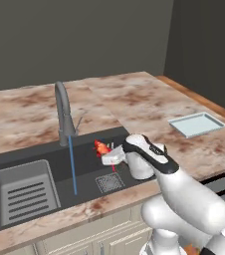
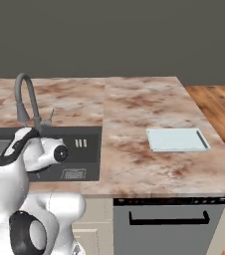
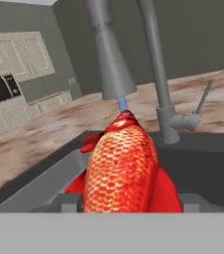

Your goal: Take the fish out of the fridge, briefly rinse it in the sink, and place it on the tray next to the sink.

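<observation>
At left of the left base view the tap [image 1: 63, 113] is running a thin stream into the sink [image 1: 84, 172], and at centre the gripper [image 1: 106, 153] is clamping the fish [image 1: 101, 147] over the basin, the tray [image 1: 196, 124] lying far right.

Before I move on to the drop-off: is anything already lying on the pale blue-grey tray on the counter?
No, the flat pale blue-grey rectangular tray lies bare on the brown marbled stone counter.

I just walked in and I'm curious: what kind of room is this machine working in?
It looks like a kitchen: a dark sink with a tall tap set in a marbled stone counter, and cabinet doors below.
</observation>
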